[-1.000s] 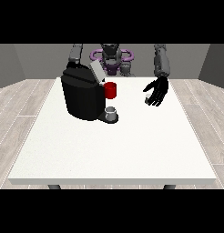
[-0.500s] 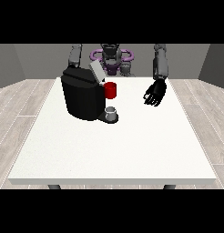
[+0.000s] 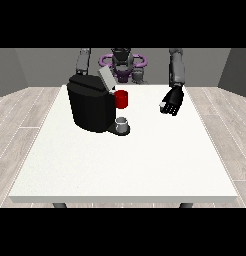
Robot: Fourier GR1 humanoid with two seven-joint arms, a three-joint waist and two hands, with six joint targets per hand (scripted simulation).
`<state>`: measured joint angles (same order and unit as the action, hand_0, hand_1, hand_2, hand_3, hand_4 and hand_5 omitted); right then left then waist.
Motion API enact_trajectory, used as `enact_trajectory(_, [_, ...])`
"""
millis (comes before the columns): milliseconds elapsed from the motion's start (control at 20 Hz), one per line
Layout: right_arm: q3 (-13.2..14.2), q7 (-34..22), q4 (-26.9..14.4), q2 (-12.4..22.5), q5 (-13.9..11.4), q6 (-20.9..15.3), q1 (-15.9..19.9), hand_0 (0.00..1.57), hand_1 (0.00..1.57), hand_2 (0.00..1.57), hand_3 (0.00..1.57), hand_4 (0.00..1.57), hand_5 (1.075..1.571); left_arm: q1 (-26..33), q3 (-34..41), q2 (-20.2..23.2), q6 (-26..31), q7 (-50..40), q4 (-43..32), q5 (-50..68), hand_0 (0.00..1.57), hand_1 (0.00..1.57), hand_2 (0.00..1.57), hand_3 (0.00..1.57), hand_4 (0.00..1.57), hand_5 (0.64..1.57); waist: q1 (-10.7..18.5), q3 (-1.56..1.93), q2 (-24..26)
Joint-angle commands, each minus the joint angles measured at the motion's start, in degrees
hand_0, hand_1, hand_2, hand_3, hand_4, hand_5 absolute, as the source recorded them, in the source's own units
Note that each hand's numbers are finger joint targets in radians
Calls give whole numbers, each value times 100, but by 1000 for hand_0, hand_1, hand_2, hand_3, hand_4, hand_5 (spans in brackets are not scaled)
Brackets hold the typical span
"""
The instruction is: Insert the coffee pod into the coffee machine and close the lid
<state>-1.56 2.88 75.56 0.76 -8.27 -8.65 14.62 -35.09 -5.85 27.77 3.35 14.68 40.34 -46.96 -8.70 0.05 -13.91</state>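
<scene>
The black coffee machine (image 3: 91, 107) stands on the left half of the white table (image 3: 145, 165). Its grey lid (image 3: 106, 78) is tilted up. A red thing at the machine (image 3: 122, 99) sits on its front, and below it a small grey thing (image 3: 123, 123) rests on the machine's base. The hand at the view's right (image 3: 172, 102) hangs above the table well to the right of the machine, with relaxed fingers and a small white thing in it. At the view's left, an arm (image 3: 83, 61) drops behind the machine and its hand is hidden.
The robot's torso (image 3: 122, 65) is behind the table's far edge. Wooden floor surrounds the table on all sides.
The hand at the view's right has drawn slightly back towards the robot, its forearm now more upright and its fingers less spread. The machine and lid look unchanged.
</scene>
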Motion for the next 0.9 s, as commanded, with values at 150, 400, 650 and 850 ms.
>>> enact_trajectory(150, [4,-171,-267,79,-327,-236,75,0,0,0,0,0,1571,-213,85,-235,-199,306,-255,-184,1190,1190,1287,1216,506,1571,94,-6,133])
enact_trajectory(400, [83,-328,-427,160,-340,-247,-179,0,0,0,0,0,1571,-357,410,-317,563,628,-99,429,1451,1451,1437,1359,521,1571,212,-5,628])
enact_trajectory(650, [423,-56,-1018,221,-174,-248,177,0,0,0,0,0,1571,-991,309,-389,1266,77,99,310,1403,1403,1395,1319,502,1571,326,0,610])
enact_trajectory(850, [520,259,-1267,368,-102,-90,-78,0,0,0,0,0,1571,-1074,218,-675,1533,-150,409,302,1418,1418,1400,1334,534,1571,380,0,969])
